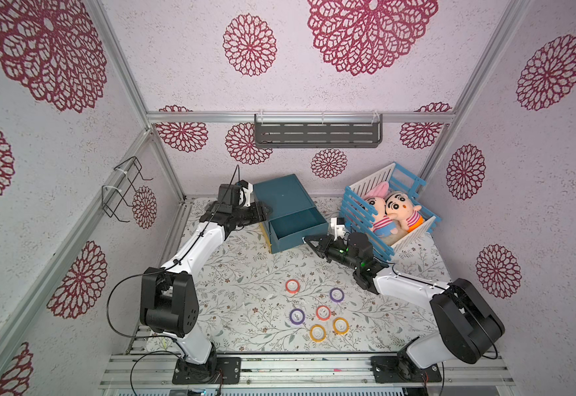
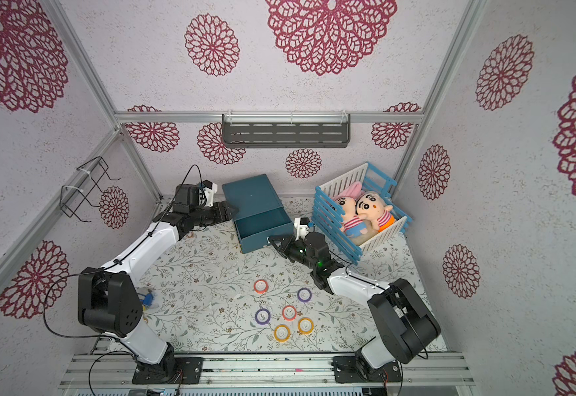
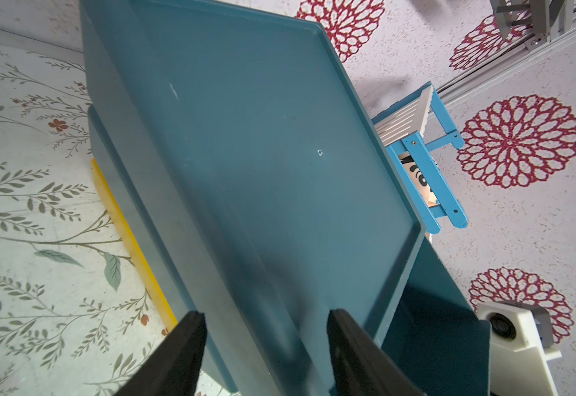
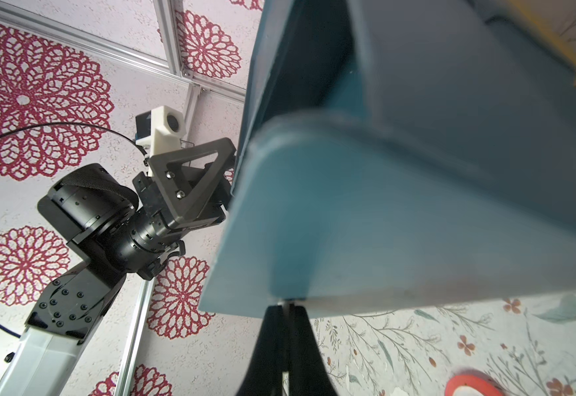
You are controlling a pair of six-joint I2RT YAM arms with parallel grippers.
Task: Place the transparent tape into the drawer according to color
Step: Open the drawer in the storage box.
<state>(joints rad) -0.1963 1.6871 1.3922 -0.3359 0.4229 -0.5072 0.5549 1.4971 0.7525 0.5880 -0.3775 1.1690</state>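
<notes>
The sorting proper has not begun. All six rolls of the transparent tape lie loose on the tabletop [image 1: 231, 274] in the lower centre of both top views: a red roll [image 1: 292, 286] and a purple roll [image 1: 337, 295] uppermost, then a second purple roll [image 1: 296, 316] and a second red roll [image 1: 323, 312], with two yellow-orange rolls [image 1: 340, 325] [image 1: 318, 333] lowest. What looks done is the opening. The drawer [image 1: 296, 226] stands pulled out of the teal cabinet [image 1: 281, 195] above them, and its inside shows bare. The right claw [image 1: 308, 240] sits at the drawer's front, jaws pressed together against the front's lower edge in the right wrist view — whether they nip a small tab there cannot be told. The left claw [image 3: 267, 343] has its jaws partly apart astride the cabinet's edge, seemingly steadying it, though contact is unclear. Left to do, by this reckoning: every roll has to be picked up and put away by colour.
</notes>
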